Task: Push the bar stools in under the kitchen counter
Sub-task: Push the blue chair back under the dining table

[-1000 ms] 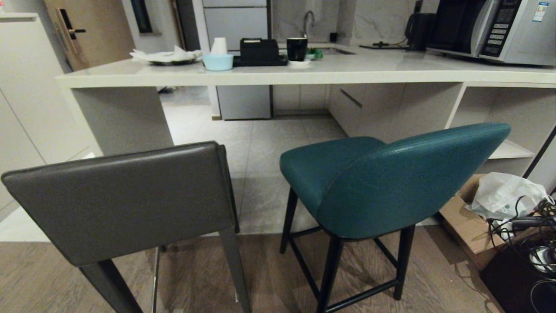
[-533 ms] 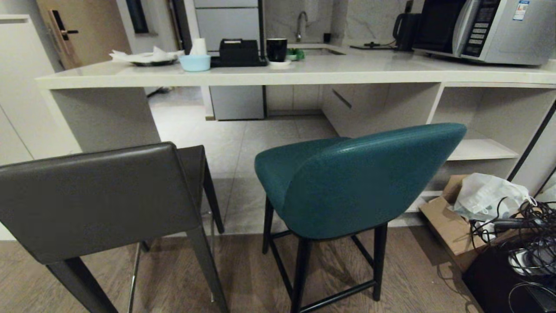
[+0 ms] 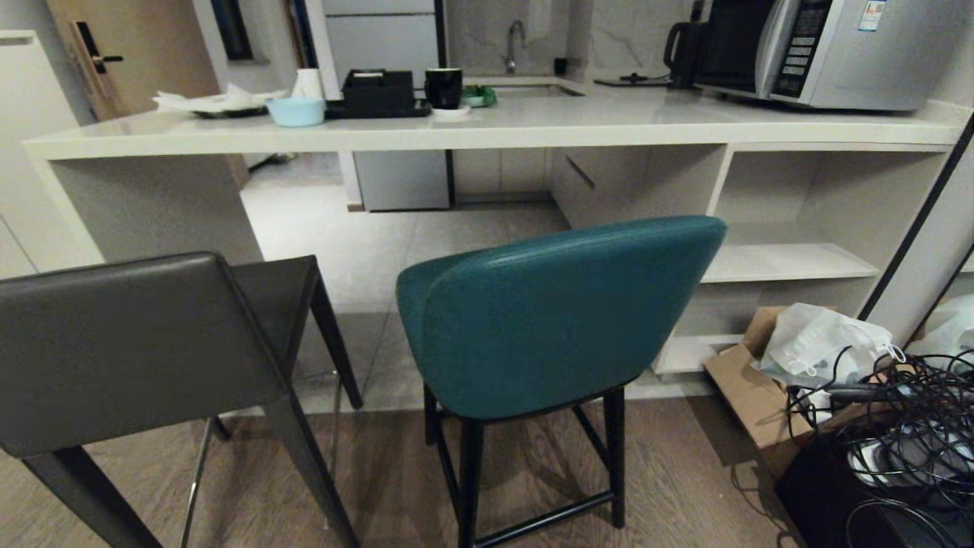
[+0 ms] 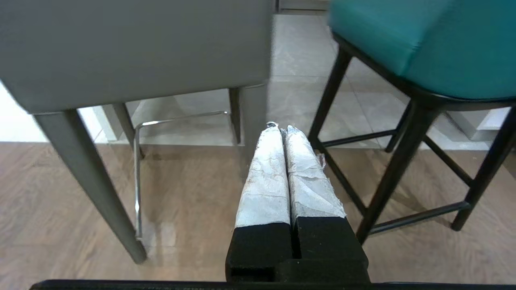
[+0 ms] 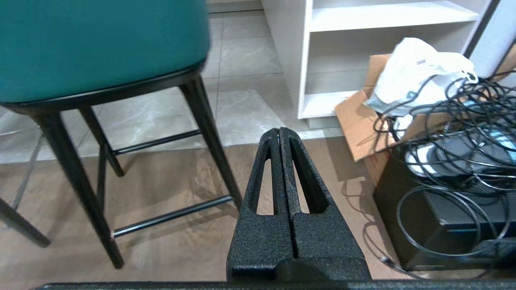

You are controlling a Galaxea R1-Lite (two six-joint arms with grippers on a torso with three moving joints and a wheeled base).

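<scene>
Fingers on the left gripper (image 4: 281, 128) and right gripper (image 5: 279, 131) pressed together, empty; the teal stool (image 3: 548, 320), angled toward 11 o'clock, could clip the grey stool (image 3: 144, 342) short of the desk (image 3: 487, 129).

Left gripper (image 4: 282, 128) white-taped (crinkled) on black base; right gripper (image 5: 279, 131) textured black, slotted.

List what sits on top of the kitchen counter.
On the kitchen counter: a plate of crumpled paper, a pale blue bowl, a black box, a black cup and a microwave. What lies behind the microwave is hidden.
</scene>
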